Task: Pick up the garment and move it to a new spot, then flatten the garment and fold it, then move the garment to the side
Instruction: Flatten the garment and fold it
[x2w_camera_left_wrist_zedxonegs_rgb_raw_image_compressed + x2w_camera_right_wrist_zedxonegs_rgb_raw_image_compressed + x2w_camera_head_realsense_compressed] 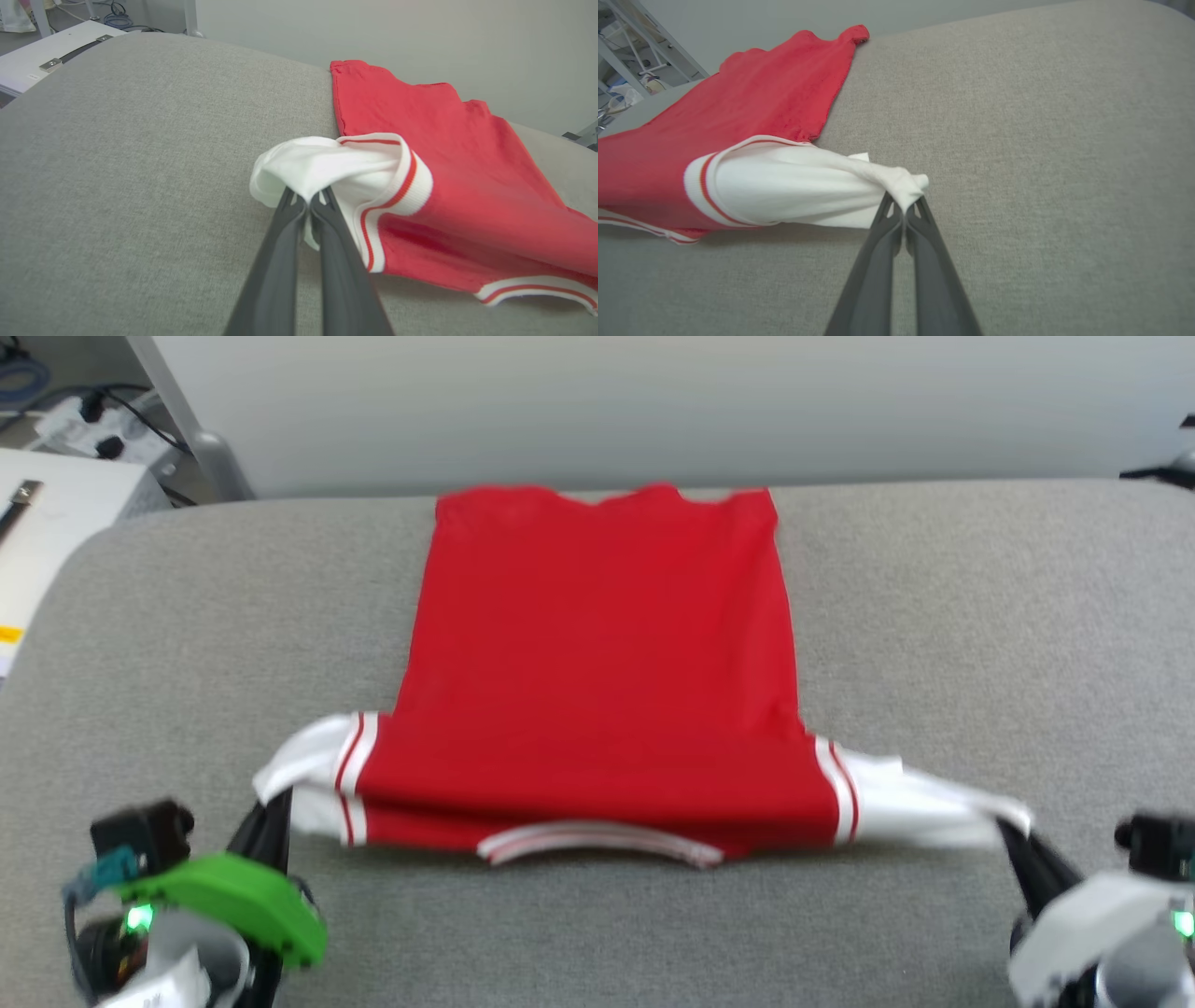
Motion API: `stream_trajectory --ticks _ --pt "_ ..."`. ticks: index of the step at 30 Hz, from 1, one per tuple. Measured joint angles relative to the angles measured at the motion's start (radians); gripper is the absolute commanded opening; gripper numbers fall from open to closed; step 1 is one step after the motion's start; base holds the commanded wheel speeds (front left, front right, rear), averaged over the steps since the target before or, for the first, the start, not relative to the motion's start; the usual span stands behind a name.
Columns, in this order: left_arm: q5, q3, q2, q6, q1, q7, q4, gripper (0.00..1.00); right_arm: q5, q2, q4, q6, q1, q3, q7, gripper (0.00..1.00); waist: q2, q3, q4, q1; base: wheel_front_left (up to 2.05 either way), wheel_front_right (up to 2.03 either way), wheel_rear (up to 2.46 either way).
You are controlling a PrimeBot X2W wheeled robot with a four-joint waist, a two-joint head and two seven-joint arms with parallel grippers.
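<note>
Soft, even, bright light, no glare. The garment [597, 663] throws a thin pale shadow along its near edge onto the worktop [980, 644]. The head view is slightly blurred throughout; the wrist views are sharper but bow the worktop's edge behind the garment.

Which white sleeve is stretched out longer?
The right sleeve: the right fingers pull it into a long point, while the left sleeve sits bunched up short.
</note>
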State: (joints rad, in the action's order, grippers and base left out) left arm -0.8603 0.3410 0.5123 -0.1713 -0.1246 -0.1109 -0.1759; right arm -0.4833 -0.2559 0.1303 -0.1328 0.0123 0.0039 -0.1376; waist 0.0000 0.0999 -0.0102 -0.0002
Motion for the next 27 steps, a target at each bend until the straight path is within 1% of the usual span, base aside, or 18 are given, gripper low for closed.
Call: stream_trajectory --ticks 1,4,6,9,11,14,18,19,20,23,27 --pt "0.001 -0.004 0.013 -0.036 0.050 0.014 0.056 0.00 0.031 0.037 -0.059 0.000 -0.061 -0.035 -0.036 0.00 0.0000 -0.011 0.004 0.0000 0.00 0.00 0.00" --pt "-0.001 -0.023 0.044 -0.115 0.182 0.039 0.180 0.00 0.088 0.139 -0.193 0.000 -0.197 -0.096 -0.126 0.00 0.0000 -0.032 0.017 0.0000 0.00 0.00 0.00" --pt "-0.004 -0.030 0.056 -0.157 0.258 0.052 0.236 0.00 0.105 0.174 -0.244 0.000 -0.260 -0.113 -0.173 0.00 0.0000 -0.040 0.022 0.0000 0.00 0.00 0.00" --pt "-0.013 -0.025 0.061 -0.194 0.351 0.072 0.293 0.00 0.113 0.190 -0.276 0.000 -0.329 -0.139 -0.214 0.00 0.0000 -0.044 0.026 0.0000 0.00 0.00 0.00" --pt "-0.024 -0.017 0.058 -0.205 0.393 0.085 0.308 0.00 0.118 0.197 -0.278 0.000 -0.363 -0.142 -0.236 0.00 0.0000 -0.046 0.027 0.0001 0.00 0.00 0.00" --pt "-0.040 0.002 0.050 -0.207 0.418 0.090 0.301 0.00 0.119 0.201 -0.260 0.000 -0.384 -0.141 -0.256 0.00 0.0000 -0.047 0.026 0.0000 0.00 0.00 0.00" --pt "-0.037 0.030 0.023 -0.184 0.412 0.071 0.256 0.00 0.106 0.203 -0.197 0.001 -0.381 -0.112 -0.269 0.00 0.0000 -0.042 0.032 0.0000 0.00 0.00 0.00" --pt "-0.034 0.037 0.018 -0.177 0.408 0.065 0.247 0.00 0.107 0.203 -0.188 0.001 -0.379 -0.105 -0.267 0.36 0.0000 -0.040 0.033 0.0001 0.00 0.00 0.00" --pt "-0.029 0.043 0.011 -0.169 0.401 0.052 0.240 0.00 0.104 0.204 -0.183 0.001 -0.374 -0.103 -0.256 1.00 0.0000 -0.037 0.035 0.0001 0.00 0.00 0.00" --pt "0.004 0.063 -0.007 -0.146 0.356 0.024 0.222 0.00 0.097 0.201 -0.184 0.001 -0.320 -0.104 -0.202 1.00 0.0000 -0.028 0.042 0.0001 0.00 0.00 0.00" --pt "0.036 0.075 -0.020 -0.133 0.300 -0.017 0.220 0.00 0.097 0.173 -0.191 0.001 -0.180 -0.121 -0.112 1.00 0.0000 -0.015 0.055 0.0001 0.00 0.00 0.00"
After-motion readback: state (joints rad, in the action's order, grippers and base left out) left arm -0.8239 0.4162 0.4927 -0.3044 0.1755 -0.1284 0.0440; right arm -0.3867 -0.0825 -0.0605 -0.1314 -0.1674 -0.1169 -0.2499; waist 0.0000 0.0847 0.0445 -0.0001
